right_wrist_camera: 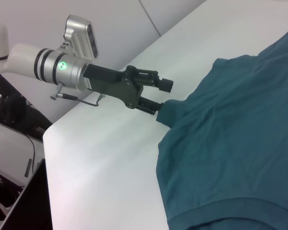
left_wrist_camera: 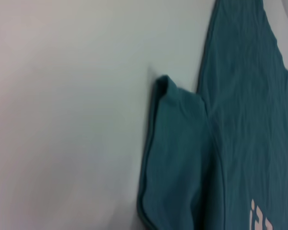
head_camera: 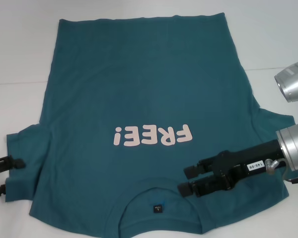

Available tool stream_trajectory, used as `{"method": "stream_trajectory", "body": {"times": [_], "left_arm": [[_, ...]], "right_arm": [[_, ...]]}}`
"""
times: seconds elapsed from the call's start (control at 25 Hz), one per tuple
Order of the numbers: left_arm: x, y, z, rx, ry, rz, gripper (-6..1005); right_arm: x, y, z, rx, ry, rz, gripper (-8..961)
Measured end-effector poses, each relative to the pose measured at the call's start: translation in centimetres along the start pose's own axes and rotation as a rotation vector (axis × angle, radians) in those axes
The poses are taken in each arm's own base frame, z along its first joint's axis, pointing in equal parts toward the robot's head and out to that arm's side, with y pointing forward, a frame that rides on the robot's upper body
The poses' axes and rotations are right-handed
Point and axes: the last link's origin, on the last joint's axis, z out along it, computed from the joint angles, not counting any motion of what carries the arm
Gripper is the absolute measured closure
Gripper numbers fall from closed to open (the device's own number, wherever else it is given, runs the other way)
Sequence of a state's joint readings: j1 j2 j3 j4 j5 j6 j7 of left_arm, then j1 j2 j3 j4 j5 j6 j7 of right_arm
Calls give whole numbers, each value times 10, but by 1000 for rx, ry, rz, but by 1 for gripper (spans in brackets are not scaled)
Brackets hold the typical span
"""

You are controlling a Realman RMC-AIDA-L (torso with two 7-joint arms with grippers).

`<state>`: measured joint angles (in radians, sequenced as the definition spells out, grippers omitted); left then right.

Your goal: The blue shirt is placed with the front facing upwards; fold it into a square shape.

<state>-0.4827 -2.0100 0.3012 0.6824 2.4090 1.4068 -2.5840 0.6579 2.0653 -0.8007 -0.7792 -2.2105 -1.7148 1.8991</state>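
Observation:
The blue shirt (head_camera: 139,84) lies flat and face up on the white table (head_camera: 20,59), with its collar (head_camera: 159,208) nearest me and the pink "FREE!" lettering (head_camera: 154,135) upside down. My left gripper (head_camera: 10,176) is open at the outer edge of the left sleeve (head_camera: 25,144). From the right wrist view, the left gripper (right_wrist_camera: 163,98) has one finger touching the sleeve tip (right_wrist_camera: 170,108) and the other above it. My right gripper (head_camera: 187,179) hovers open over the shirt's right shoulder, beside the collar, holding nothing. The left wrist view shows the sleeve (left_wrist_camera: 175,158) with a slightly rumpled end.
Bare white table (left_wrist_camera: 62,120) lies left of the sleeve and beyond the hem (head_camera: 139,20). The table's corner and edge (right_wrist_camera: 45,139) drop to a dark floor with cables. Silver joints of my right arm (head_camera: 293,82) stand at the right.

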Motion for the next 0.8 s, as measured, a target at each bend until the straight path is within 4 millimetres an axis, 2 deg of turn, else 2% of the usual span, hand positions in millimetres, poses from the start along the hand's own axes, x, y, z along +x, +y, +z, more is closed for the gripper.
{"method": "stream_trajectory", "body": {"times": [0.28, 0.48, 0.8], "left_arm": [[4, 7, 6, 3, -12, 1, 135], [6, 7, 5, 6, -8, -2, 315], [5, 8, 4, 7, -20, -2, 481]], "right_arm": [[0, 0, -1, 1, -1, 0, 220], [0, 0, -1, 1, -4, 2, 219], [0, 0, -2, 0, -12, 6, 220]]}}
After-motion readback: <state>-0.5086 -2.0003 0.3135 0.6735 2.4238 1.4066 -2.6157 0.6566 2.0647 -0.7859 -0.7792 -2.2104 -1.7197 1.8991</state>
